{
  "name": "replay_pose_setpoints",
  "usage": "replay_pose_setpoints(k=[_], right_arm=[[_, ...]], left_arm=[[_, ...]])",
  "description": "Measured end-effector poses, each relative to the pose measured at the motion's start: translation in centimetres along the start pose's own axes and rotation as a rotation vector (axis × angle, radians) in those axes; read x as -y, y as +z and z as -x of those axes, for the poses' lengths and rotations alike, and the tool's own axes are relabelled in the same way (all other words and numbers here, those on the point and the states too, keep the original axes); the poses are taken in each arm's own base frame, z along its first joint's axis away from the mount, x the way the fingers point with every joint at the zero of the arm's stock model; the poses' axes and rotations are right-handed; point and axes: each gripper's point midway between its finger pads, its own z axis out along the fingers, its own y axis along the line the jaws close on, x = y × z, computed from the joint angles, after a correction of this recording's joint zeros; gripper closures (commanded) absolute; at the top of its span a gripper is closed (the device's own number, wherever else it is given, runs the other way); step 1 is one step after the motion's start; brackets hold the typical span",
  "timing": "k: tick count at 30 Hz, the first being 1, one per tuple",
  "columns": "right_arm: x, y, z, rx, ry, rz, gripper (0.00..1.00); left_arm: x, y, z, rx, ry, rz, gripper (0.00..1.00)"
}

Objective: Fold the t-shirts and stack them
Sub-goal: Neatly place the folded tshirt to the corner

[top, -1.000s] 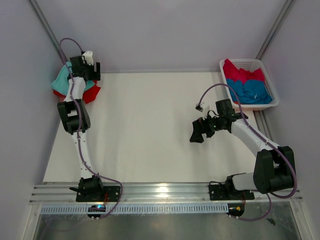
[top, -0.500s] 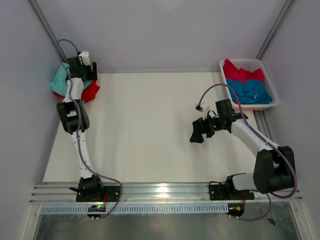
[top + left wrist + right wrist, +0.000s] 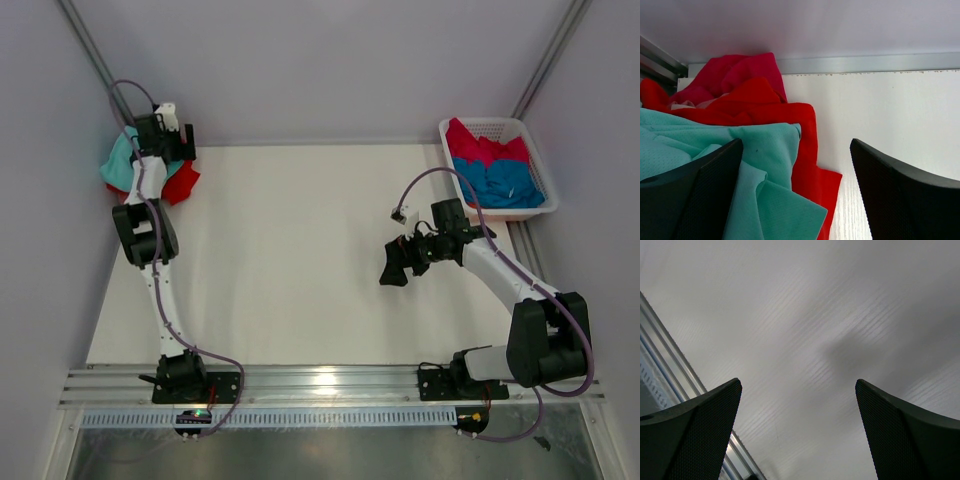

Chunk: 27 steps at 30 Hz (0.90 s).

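A heap of t-shirts lies in the far-left corner of the table: a mint-teal t-shirt [image 3: 118,166] on a bright red t-shirt [image 3: 181,184]. My left gripper [image 3: 166,140] hovers over this heap, open. In the left wrist view the mint-teal t-shirt [image 3: 765,150] lies over the red t-shirt [image 3: 757,102], with crimson-pink cloth [image 3: 742,70] behind; the left gripper [image 3: 796,145] spans their edge, gripping nothing. A blue t-shirt [image 3: 505,183] and a crimson-pink t-shirt [image 3: 478,146] fill the basket. My right gripper [image 3: 394,266] hangs open over bare table, and the right gripper [image 3: 798,382] holds nothing.
The white slatted basket [image 3: 485,121] stands at the far right corner. The white table [image 3: 290,260] spreads between the arms. Grey walls close in the left, back and right sides. An aluminium rail [image 3: 330,382] with both arm bases runs along the near edge.
My left gripper has drifted slightly toward the far-left corner, and the mint-teal t-shirt shifted a little left with it. The right arm has not moved.
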Motion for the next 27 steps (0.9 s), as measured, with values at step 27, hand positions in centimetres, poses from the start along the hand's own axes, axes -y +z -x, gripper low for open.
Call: replay_pose_setpoints(k=[27], right_arm=[[-0.2,0.1,-0.1,0.002,0.002,0.014,0.01]], left_arm=[[1.5,-5.6,6.7,0.117,0.013,-0.165,0.01]])
